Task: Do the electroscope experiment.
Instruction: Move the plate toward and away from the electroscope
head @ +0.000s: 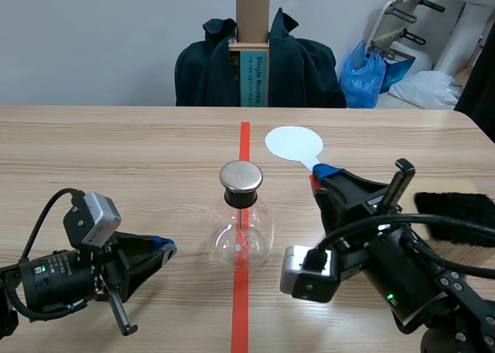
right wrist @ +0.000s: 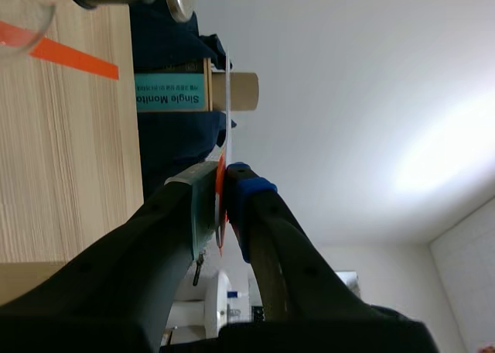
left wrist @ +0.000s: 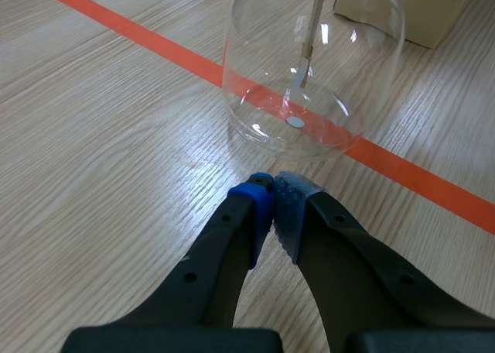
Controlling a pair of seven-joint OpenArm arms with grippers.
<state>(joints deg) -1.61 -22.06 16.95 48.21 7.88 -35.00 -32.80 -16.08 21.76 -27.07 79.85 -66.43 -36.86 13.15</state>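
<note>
The electroscope (head: 244, 214), a clear glass flask with a round metal cap (head: 241, 176), stands on the red tape line mid-table. Inside hangs a thin metal rod (left wrist: 309, 28). My left gripper (head: 166, 248) lies low on the table just left of the flask, fingers shut on nothing; the flask (left wrist: 309, 74) is right ahead of its tips (left wrist: 272, 186). My right gripper (head: 323, 173) is shut on the red handle of a paddle whose pale round disc (head: 294, 144) sticks out behind and to the right of the cap. In the right wrist view the paddle (right wrist: 229, 97) shows edge-on between the pads (right wrist: 224, 171).
A black furry cloth (head: 456, 214) lies on a tan board (head: 464, 186) at the table's right edge, beside my right arm. Behind the table stands a chair draped with a dark jacket (head: 309, 66), holding a cardboard box (head: 252, 28).
</note>
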